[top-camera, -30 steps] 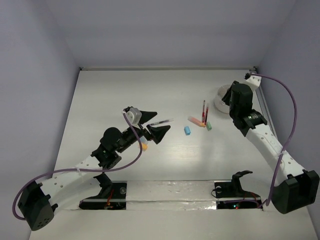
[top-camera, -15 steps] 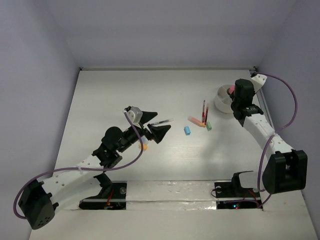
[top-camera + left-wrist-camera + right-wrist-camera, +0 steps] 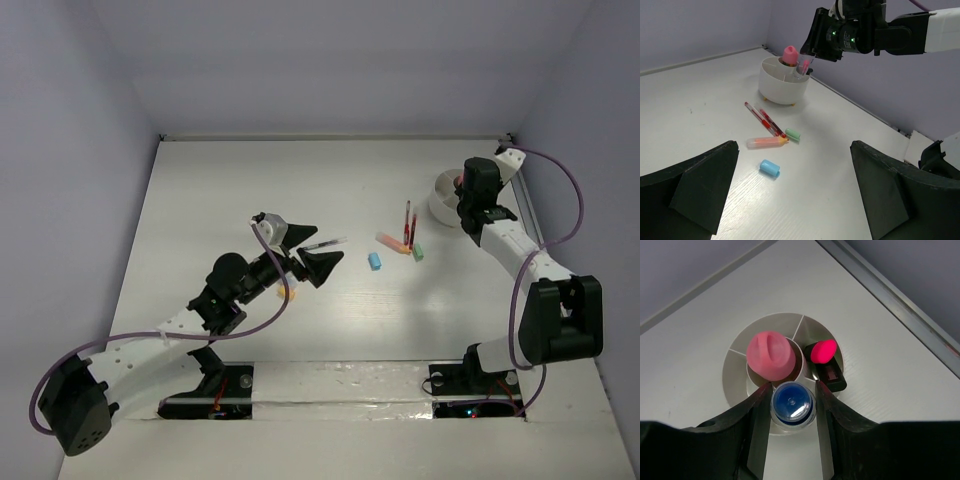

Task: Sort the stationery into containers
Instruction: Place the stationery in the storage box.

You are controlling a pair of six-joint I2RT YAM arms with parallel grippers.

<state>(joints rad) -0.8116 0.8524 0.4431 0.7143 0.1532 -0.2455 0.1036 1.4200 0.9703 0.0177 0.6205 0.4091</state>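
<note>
Right gripper [image 3: 792, 392]: clamped on a clear blue-capped bottle [image 3: 792, 407], its glossy round cap seen end-on between the matte black fingers.
Blue-capped bottle: held upright over the near section of the cup [image 3: 736, 377].
Cup: white, round, smooth-walled, split by thin ribs around a centre well. A rounded pink top [image 3: 771, 355] is seen in the well, a pink-tipped black piece [image 3: 826, 362] in a side section.
Left gripper [image 3: 794, 165]: spread wide, nothing grasped.
Table [image 3: 700, 115]: two thin red pens [image 3: 764, 119], a pink-orange marker [image 3: 766, 142], a pale-green stub [image 3: 792, 134] and a small blue cylinder [image 3: 769, 167] are laid close together.
</note>
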